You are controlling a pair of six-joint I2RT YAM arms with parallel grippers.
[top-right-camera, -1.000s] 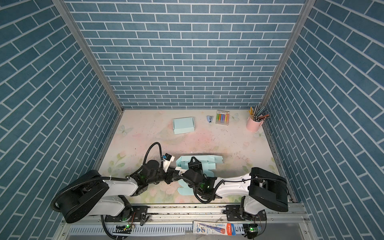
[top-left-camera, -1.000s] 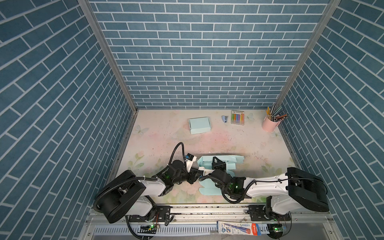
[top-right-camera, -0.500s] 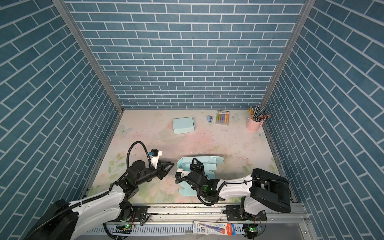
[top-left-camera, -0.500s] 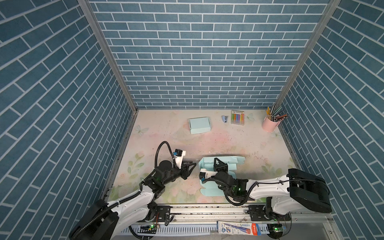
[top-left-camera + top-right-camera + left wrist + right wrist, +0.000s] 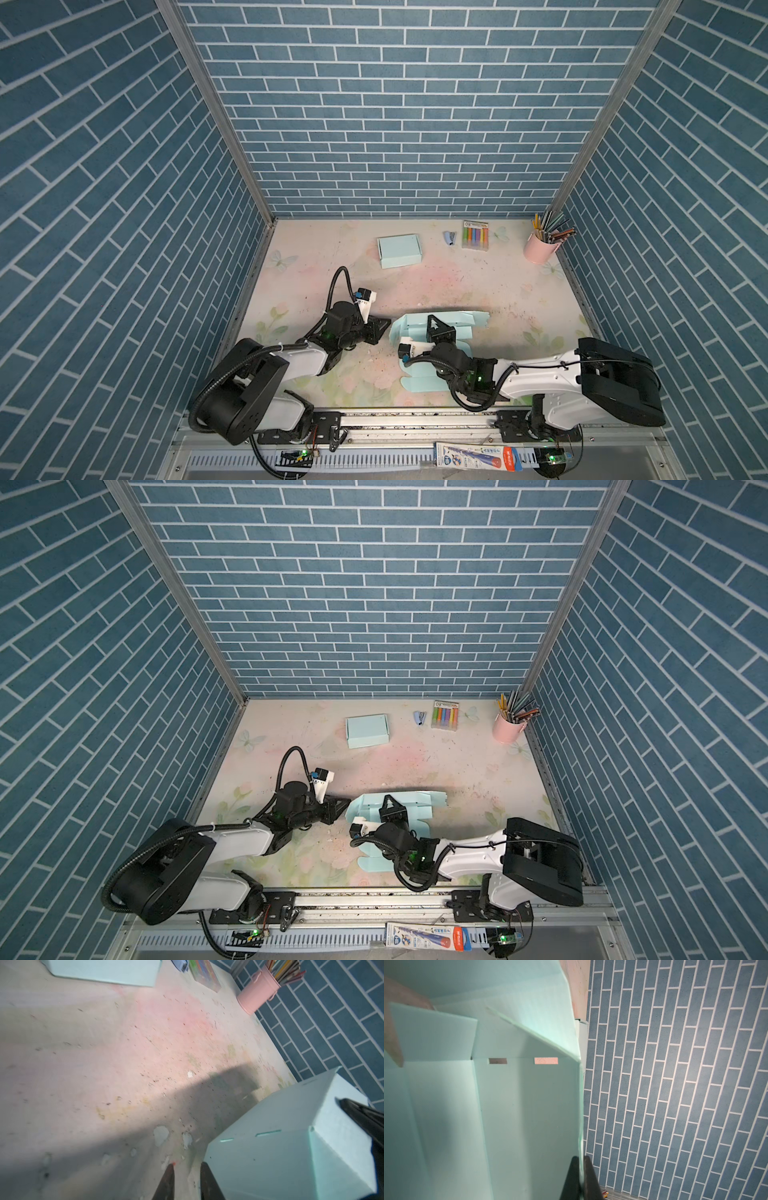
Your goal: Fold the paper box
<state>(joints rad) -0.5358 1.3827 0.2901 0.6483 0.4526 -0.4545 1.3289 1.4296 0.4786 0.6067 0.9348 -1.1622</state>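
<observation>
"Gripping what, exactly, is the right gripper (image 5: 581, 1160)?"

"Its jaws are pinched shut on the edge of a raised panel of the paper box (image 5: 461, 319); the right wrist view shows the sheet running between them. The box sits half-formed on the table (image 5: 519, 299), near the front, just ahead of the right arm."

"And the left gripper (image 5: 380, 328)?"

"Its jaws stand a little apart with nothing between them. It is low over the table, just beside the box's left-hand end. The box lies to its right, and in the left wrist view a folded corner sits next to one fingertip."

"So which arm takes the next fold?"

"Probably the left, since it is nearer that loose side. The raised back panel runs crosswise, left to right, so a push inward toward the right arm would likely stand the side wall up while the right one pins the sheet."
</observation>
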